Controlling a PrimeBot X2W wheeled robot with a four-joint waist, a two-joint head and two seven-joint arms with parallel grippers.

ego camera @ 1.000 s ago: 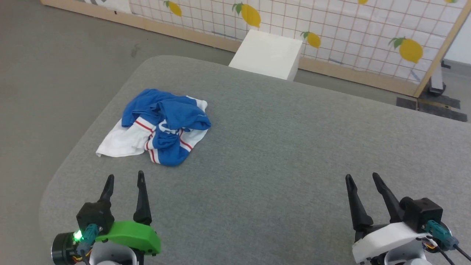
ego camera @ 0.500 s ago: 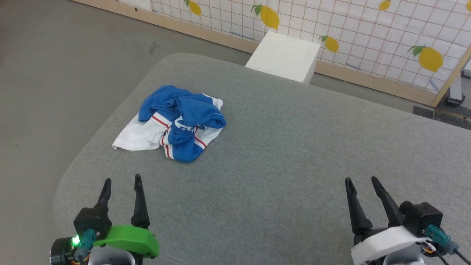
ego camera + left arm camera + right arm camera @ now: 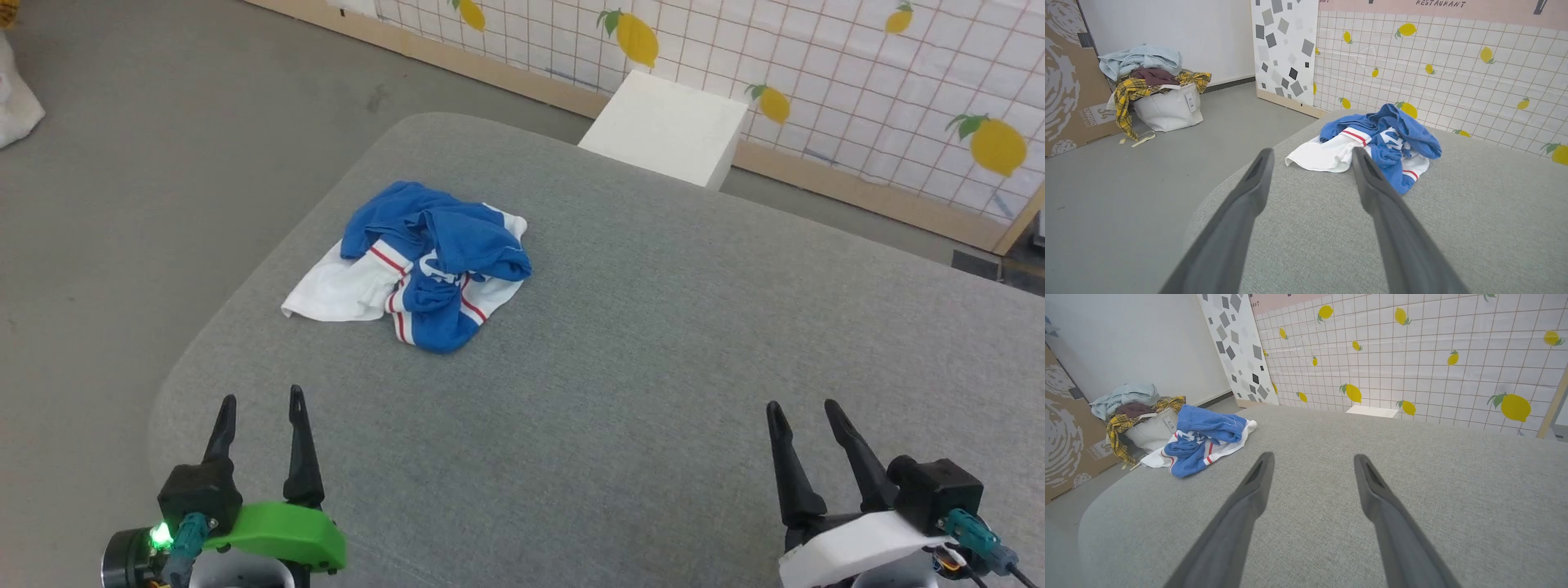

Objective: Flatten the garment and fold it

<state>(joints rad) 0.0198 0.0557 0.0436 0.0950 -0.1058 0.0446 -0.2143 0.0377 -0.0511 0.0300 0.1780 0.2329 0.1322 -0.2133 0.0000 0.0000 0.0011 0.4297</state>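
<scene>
Head view, so here's what I saw: the crumpled royal-blue short-sleeved jersey T-shirt was dumped in a heap left of centre in the upper half of the frame. It was lying on the grey fabric-covered table, close to that table's left edge. Not flat at all. The blue body was bunched up on top in thick folds, and one white sleeve was splayed out flat toward the lower left of the pile. Red-and-white stripe trim showed in a few spots, and a scrap of white lettering poked out between the folds, way too scrunched to read.

The left gripper, the one on the green housing, was in the lower left corner with its two dark fingers spread wide and nothing between them. The right gripper in the lower right was the same: fingers apart, empty. Both were well apart from the shirt.

Past the table's far edge there was a white square box in front of a lemon-print grid screen.
</scene>
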